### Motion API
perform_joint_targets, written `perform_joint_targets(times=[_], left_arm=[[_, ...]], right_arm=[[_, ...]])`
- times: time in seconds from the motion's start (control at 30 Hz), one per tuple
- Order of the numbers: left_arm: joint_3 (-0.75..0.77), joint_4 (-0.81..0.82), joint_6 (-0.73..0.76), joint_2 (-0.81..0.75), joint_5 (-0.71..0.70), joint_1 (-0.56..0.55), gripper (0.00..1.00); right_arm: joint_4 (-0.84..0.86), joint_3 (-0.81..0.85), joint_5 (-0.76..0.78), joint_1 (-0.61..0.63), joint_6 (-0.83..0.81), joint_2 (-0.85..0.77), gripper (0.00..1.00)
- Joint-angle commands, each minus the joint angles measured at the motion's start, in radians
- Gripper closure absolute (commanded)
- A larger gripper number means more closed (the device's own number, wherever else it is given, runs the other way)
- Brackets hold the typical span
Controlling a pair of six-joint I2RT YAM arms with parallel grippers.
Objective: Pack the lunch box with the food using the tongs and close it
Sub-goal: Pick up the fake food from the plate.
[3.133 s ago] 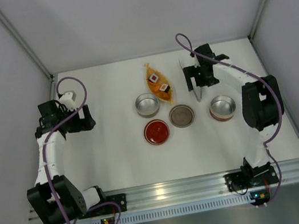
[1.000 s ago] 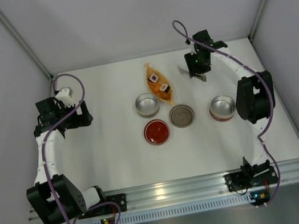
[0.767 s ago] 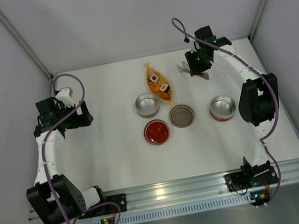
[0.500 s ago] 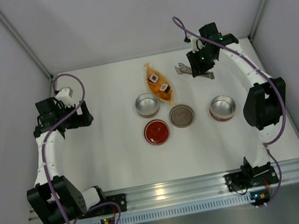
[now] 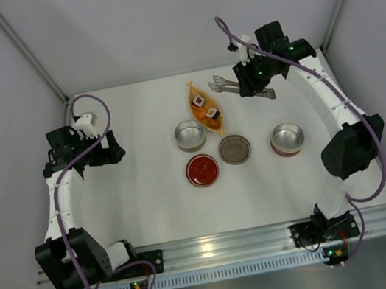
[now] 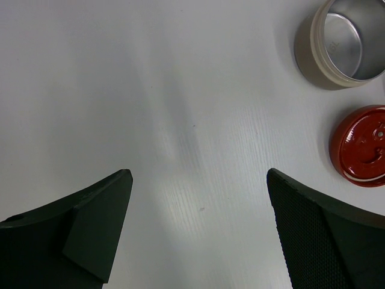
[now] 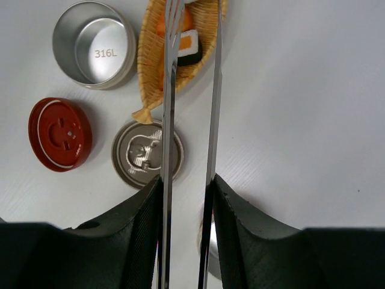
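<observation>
My right gripper (image 5: 249,81) is shut on the tongs (image 5: 223,83), one silver arm against each finger (image 7: 144,211). It holds them above the table at the back right. Their tips point left, over the orange leaf dish (image 5: 196,91). The food lies in that dish: a brown-and-white cube (image 5: 199,100) and another (image 5: 211,113). In the right wrist view, the tongs (image 7: 168,120) reach past a cube (image 7: 190,49). The lunch box's open steel bowl (image 5: 191,135) stands in front of the dish. My left gripper (image 6: 198,180) hangs open over bare table at the left.
A red lid (image 5: 202,170) and a round metal lid (image 5: 235,150) lie near the table's middle. A second steel bowl on a red base (image 5: 287,138) stands to the right. White walls close in the back and both sides.
My right arm has lifted the tongs off the table and swung them back and to the left, so the tips now point at the leaf dish. The left arm has barely moved.
</observation>
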Motion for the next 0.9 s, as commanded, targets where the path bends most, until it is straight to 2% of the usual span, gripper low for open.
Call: perform_joint_targets(times=[0.0,0.27,0.87], left_arm=[[0.018,-0.003,0.016,-0.020,0.052,0.004,0.02],[0.014,-0.015,0.033,-0.022,0.055,0.004,0.02],[0.014,-0.001,0.033,0.015,0.087,0.004,0.02]], right_arm=[[-0.003,0.037,-0.024,0.056,-0.012,0.005,0.64],[0.027,0.127,0.000,0.125,-0.030,0.135,0.64],[0.051,0.254,0.053,0.145,-0.052,0.324,0.57]])
